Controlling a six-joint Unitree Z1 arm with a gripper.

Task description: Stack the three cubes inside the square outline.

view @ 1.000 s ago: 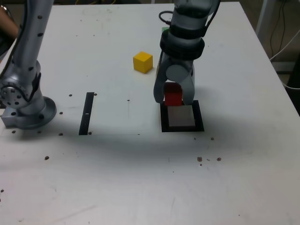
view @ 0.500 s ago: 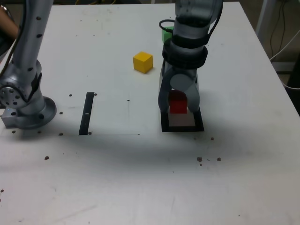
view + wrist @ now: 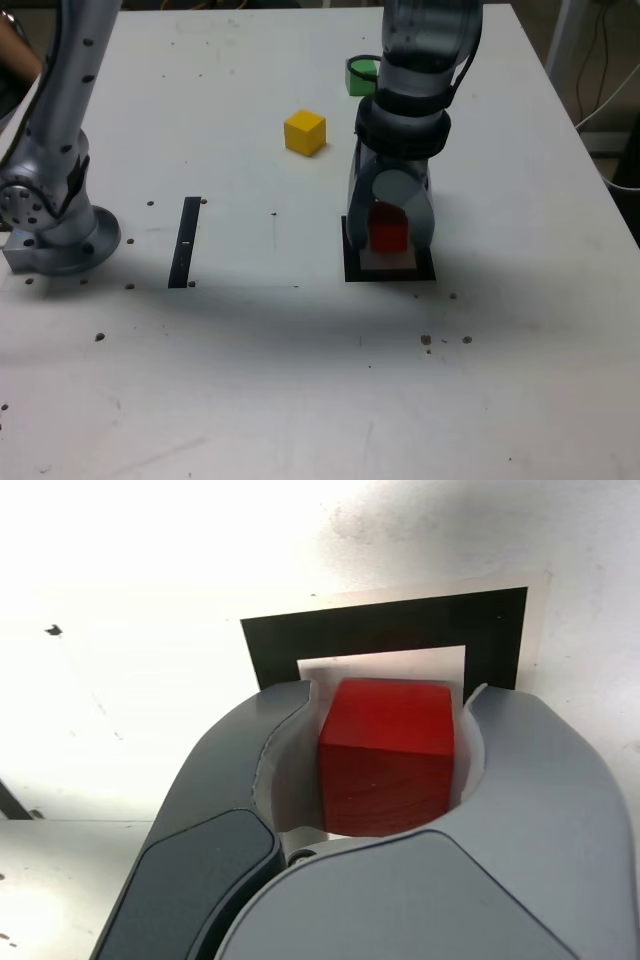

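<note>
My gripper (image 3: 390, 232) is shut on the red cube (image 3: 388, 231) and holds it over the white centre of the square outline (image 3: 352, 272). In the wrist view the red cube (image 3: 385, 752) sits between the grey fingers (image 3: 250, 770), with the black square outline (image 3: 385, 630) just beyond it. Whether the cube touches the table cannot be told. The yellow cube (image 3: 305, 132) lies on the table behind and to the exterior view's left of the outline. The green cube (image 3: 360, 74) stands farther back, partly hidden by the arm.
The arm's grey base (image 3: 55, 225) stands at the exterior view's left. A narrow black strip (image 3: 185, 242) lies on the white table (image 3: 300, 380) between the base and the outline. Small dark specks dot the table. Cables hang past the table's right edge.
The gripper has carried the red cube forward and down, from the outline's back edge to over its centre. More of the green cube now shows behind the arm.
</note>
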